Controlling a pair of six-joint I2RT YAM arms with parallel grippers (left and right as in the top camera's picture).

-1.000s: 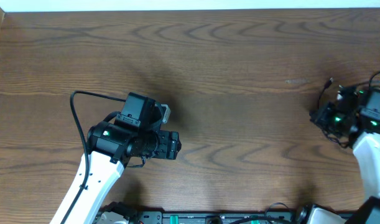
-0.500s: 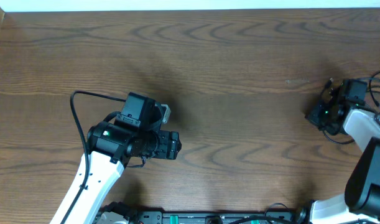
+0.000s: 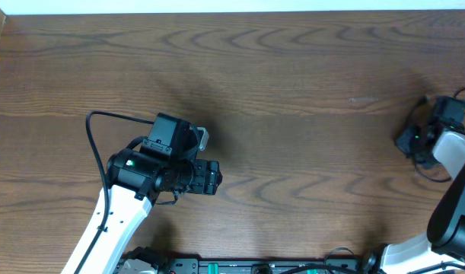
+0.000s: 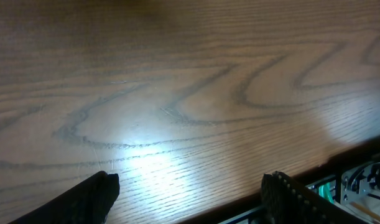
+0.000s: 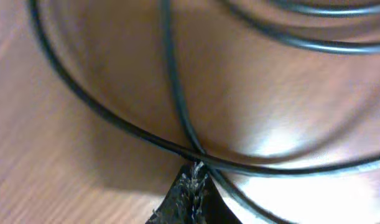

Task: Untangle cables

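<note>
Woodgrain in dark brown swirls covers the flat table (image 3: 293,76), which fills the overhead view up to a thin white strip (image 3: 232,6) along the far edge and shows a pale glare patch (image 4: 146,163) in the left wrist view. The black left gripper (image 3: 208,177) hangs over the table's left-middle, its fingers spread wide above bare wood. The thin black looped cables (image 5: 171,62) lie at the far right edge, where the black right gripper (image 5: 191,186) has its fingers pressed together, tip touching the spot where two cords cross; whether a cord is pinched cannot be told.
</note>
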